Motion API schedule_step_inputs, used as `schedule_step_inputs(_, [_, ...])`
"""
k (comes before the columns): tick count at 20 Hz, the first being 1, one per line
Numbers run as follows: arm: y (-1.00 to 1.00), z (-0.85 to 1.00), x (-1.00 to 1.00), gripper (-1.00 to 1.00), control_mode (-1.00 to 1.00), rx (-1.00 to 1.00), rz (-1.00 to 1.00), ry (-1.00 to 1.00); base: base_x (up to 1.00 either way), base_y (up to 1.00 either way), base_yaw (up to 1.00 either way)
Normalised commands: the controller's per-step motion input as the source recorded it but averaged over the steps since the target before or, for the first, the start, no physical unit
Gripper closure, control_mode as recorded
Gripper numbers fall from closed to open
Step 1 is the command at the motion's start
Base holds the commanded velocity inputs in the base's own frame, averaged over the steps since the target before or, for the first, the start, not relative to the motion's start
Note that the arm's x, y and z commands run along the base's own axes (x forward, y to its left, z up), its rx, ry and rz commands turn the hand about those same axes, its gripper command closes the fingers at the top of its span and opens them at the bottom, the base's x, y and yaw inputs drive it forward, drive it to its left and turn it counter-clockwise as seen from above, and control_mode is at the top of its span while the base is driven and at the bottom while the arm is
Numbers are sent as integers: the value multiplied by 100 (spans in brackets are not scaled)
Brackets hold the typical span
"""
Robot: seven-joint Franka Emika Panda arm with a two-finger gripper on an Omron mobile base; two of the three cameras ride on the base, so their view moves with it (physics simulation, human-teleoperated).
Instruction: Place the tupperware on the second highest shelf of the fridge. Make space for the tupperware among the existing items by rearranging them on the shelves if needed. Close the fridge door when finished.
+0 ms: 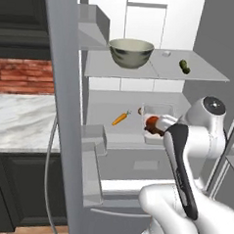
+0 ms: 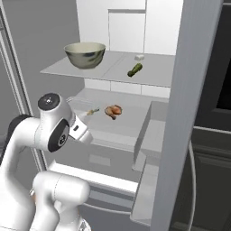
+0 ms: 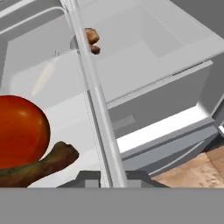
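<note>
Clear white-rimmed tupperware [image 3: 94, 100] pinched in jaws; round red food.

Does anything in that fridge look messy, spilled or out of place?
Nothing looks spilled or broken. Loose food lies bare on the shelves: a carrot, a pickle and a meat piece. The gripper holds the tupperware at the second highest shelf.

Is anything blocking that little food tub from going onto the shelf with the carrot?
Nothing visible does. The pincer holds the tupperware already at the front of that shelf. The carrot and the meat piece lie behind it.
</note>
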Motion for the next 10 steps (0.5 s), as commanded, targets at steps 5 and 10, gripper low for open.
schedule_step_inputs(5, [-54, -34, 39, 100, -100, 0, -29, 0, 0, 0, 0])
schedule_step_inputs(10, [-57, -26, 47, 100, -100, 0, -32, 0, 0, 0, 0])
